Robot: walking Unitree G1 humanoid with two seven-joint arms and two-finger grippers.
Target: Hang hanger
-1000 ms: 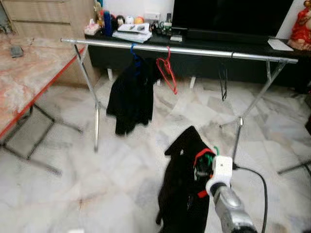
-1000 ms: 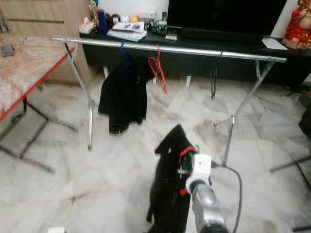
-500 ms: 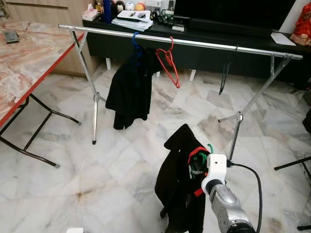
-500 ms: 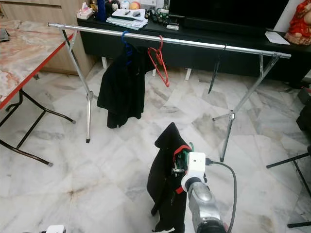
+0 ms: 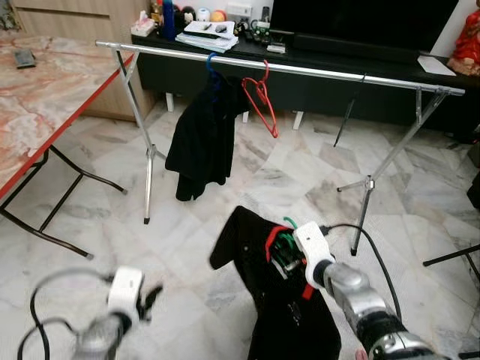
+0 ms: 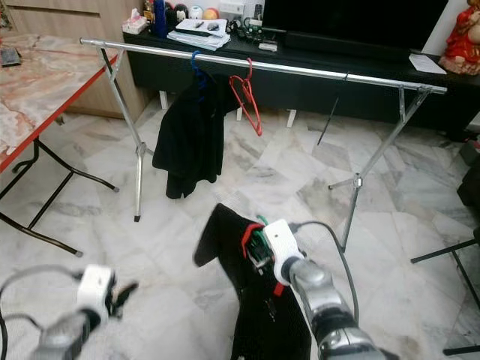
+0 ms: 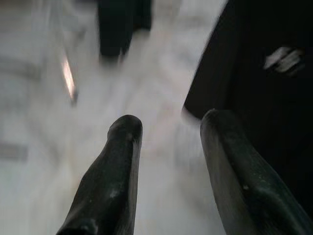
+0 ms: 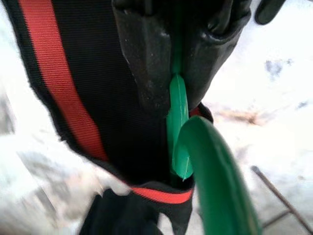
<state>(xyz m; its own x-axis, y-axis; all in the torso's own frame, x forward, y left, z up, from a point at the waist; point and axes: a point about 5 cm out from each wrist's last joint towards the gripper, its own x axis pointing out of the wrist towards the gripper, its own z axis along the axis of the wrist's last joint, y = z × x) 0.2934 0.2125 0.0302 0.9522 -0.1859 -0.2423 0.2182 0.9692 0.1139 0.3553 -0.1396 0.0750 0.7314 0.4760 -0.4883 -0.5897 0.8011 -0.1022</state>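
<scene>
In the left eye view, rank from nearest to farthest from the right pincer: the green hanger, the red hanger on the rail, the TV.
1. Green hanger, gripped in the right pincer.
2. Red hanger, on the rail ahead.
3. TV, behind the rail.

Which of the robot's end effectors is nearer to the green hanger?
The right. The right end effector is clamped on the green hanger, which carries the black garment. The left end effector hovers low to the garment's left, open, apart from it.
</scene>
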